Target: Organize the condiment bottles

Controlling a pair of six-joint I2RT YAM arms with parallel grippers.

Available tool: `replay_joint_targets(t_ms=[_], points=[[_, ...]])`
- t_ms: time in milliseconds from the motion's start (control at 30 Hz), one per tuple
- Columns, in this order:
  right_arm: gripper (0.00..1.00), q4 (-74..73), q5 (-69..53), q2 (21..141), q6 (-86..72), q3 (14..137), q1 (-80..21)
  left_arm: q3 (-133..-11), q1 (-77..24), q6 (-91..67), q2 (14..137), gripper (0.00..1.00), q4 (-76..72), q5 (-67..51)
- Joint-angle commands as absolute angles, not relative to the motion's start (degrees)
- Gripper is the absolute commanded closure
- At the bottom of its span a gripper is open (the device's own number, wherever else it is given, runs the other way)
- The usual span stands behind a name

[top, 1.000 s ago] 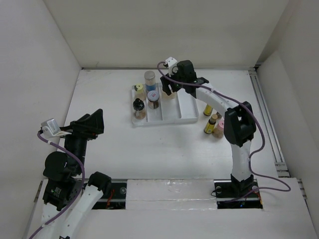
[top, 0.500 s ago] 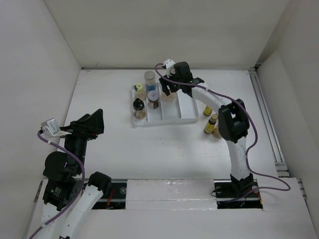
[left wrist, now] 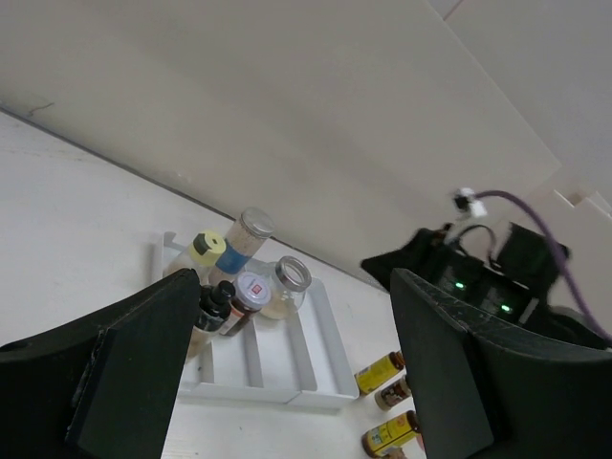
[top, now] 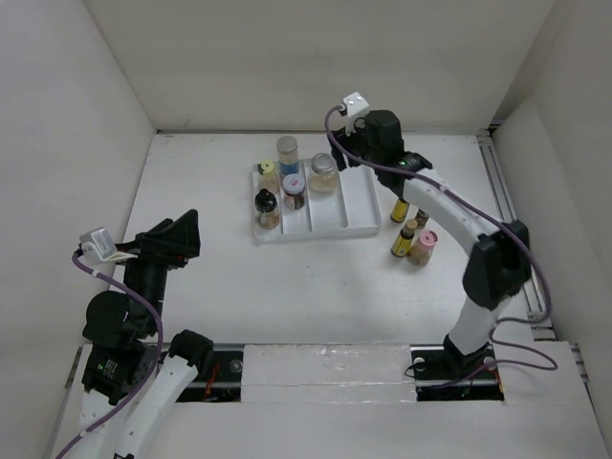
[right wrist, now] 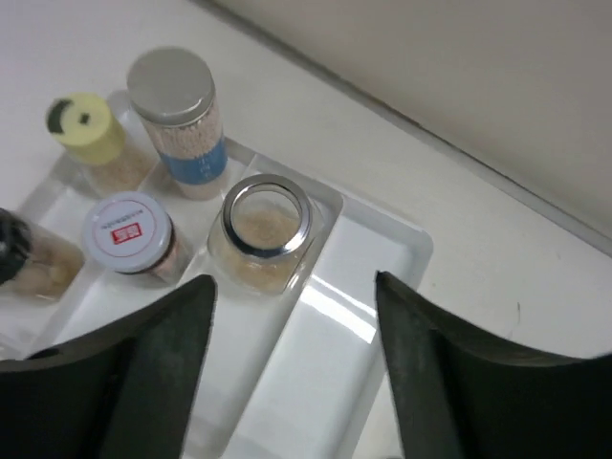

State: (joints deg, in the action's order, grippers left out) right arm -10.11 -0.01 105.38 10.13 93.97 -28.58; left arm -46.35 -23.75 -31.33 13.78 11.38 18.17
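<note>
The white tray (top: 359, 212) holds several condiment bottles: a blue-labelled silver-capped jar (top: 287, 149), a yellow-capped one (top: 269, 172), a white-capped one (top: 295, 187), a black-capped one (top: 266, 203), and a silver-rimmed jar of tan powder (top: 323, 171) at the far end of the second compartment from the right. My right gripper (top: 352, 156) is open and empty, raised just right of that jar (right wrist: 263, 226), over the tray (right wrist: 382, 287). My left gripper (top: 182, 234) is open and empty, far to the left; its wrist view shows the tray (left wrist: 277, 356) from a distance.
Several loose bottles stand right of the tray: a yellow-labelled one (top: 400, 210), a small one (top: 409, 237) and a pink-capped one (top: 424, 245); they also show in the left wrist view (left wrist: 381, 373). White walls enclose the table on three sides.
My right gripper was closed around the silver-rimmed jar in the tray. It has let go and pulled up and back to the right. The jar stays upright. The left arm has not moved.
</note>
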Motion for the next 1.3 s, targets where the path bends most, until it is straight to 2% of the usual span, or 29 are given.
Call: replay_joint_targets(t_ms=[0,33,67,167,267,333,367,400,467,533,567,833,900,1033,1267], points=[[0.32,-5.4,8.7,91.2,6.3,84.1,-29.0,-46.1,-23.6,-30.3,14.2,0.23,8.5,17.5],[0.43,-4.9,10.3,87.7,4.8,80.4,-29.0,-46.1,-23.6,-30.3,14.2,0.23,7.9,17.0],[0.64,-4.9,12.5,80.4,1.8,72.9,-29.0,-46.1,-23.6,-30.3,14.2,0.23,7.9,17.0],[0.78,-5.6,22.6,66.1,-1.5,59.6,-28.0,-46.1,-23.6,-30.3,14.2,0.23,7.9,17.0],[0.83,-11.5,28.1,56.6,-6.1,53.0,-25.2,-46.1,-23.6,-30.3,14.2,0.23,7.9,16.4],[0.81,-14.3,28.1,49.5,-6.6,48.5,-23.6,-46.1,-23.6,-30.3,13.6,0.23,7.9,17.0],[0.77,-15.6,26.8,47.7,-6.6,47.6,-22.9,-46.1,-23.6,-30.3,13.6,0.23,7.9,17.0],[0.61,-18.2,25.8,45.1,-6.6,46.9,-22.2,-46.1,-23.6,-30.3,13.1,0.23,7.9,17.0],[0.40,-19.9,20.7,43.2,-5.8,46.1,-22.2,-46.1,-23.6,-30.3,13.1,0.23,7.9,17.0],[0.23,-21.4,16.5,41.8,-5.2,45.4,-22.8,-46.1,-23.6,-30.3,13.1,0.23,7.9,17.0],[0.21,-21.4,12.8,41.8,-5.2,44.7,-22.8,-46.1,-23.6,-30.3,13.1,0.23,7.9,16.4],[0.19,-20.7,13.7,49.6,-4.5,44.2,-27.2,-46.1,-23.6,-30.3,13.1,0.23,7.9,15.9],[0.25,-20.1,15.3,52.8,-4.5,45.6,-27.9,-46.1,-23.6,-30.3,13.1,0.23,7.9,15.9],[0.30,-18.2,19.2,56.2,-2.6,46.8,-27.9,-46.1,-23.6,-30.3,13.1,0.23,7.9,15.4],[0.39,-14.9,18.8,60.1,-2.6,46.1,-26.0,-46.1,-23.6,-30.3,13.6,0.23,7.4,15.4]])
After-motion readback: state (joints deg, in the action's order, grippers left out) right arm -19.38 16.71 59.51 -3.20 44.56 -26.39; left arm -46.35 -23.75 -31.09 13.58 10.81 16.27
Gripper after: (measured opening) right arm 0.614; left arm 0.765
